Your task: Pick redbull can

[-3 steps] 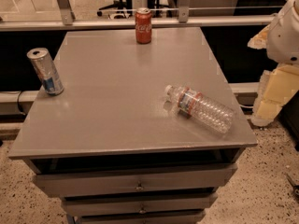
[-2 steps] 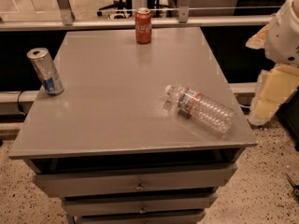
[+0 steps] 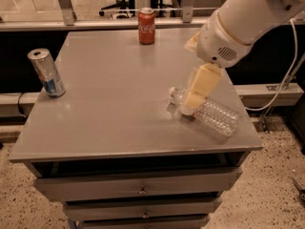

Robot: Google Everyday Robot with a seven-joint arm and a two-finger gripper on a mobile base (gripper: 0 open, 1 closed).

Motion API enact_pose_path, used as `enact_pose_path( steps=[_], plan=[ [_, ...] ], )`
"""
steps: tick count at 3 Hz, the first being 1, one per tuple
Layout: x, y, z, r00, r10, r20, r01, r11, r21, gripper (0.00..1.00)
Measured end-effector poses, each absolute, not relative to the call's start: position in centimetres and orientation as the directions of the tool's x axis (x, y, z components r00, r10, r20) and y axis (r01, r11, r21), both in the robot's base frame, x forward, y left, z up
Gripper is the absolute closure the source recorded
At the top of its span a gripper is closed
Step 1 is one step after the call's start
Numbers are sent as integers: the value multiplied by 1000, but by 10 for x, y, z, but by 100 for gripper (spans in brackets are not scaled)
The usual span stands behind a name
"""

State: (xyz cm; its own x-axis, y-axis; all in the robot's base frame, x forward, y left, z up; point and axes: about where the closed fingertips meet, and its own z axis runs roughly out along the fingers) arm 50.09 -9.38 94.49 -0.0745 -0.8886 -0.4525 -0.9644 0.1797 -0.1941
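Observation:
The redbull can (image 3: 46, 73), slim and silver with blue panels, stands upright near the left edge of the grey table (image 3: 119, 99). My gripper (image 3: 189, 107) hangs from the white arm (image 3: 248, 18) that reaches in from the upper right. It is low over the right half of the table, just in front of a lying plastic bottle (image 3: 214, 116). The gripper is far to the right of the redbull can and holds nothing that I can see.
A red cola can (image 3: 147, 26) stands upright at the table's far edge. The clear plastic bottle lies on its side near the right front corner. Drawers (image 3: 138, 190) sit under the tabletop. A white cable (image 3: 281, 85) hangs at the right.
The arm has swung in from the right side of the table to above its right half, and the gripper now sits over the lying bottle. The cans and the bottle have not moved.

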Motion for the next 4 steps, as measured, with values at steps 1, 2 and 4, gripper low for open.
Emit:
enact_pose_path(
  steps=[1,2,4],
  plan=[
    [522,-13,953,-7,-790,-613,-965,166,-203,0],
    [522,-13,953,-7,-790,-612,-965,166,-203,0],
    [542,61,939,92,-711,-697,-970,95,-225,0]
  ],
)
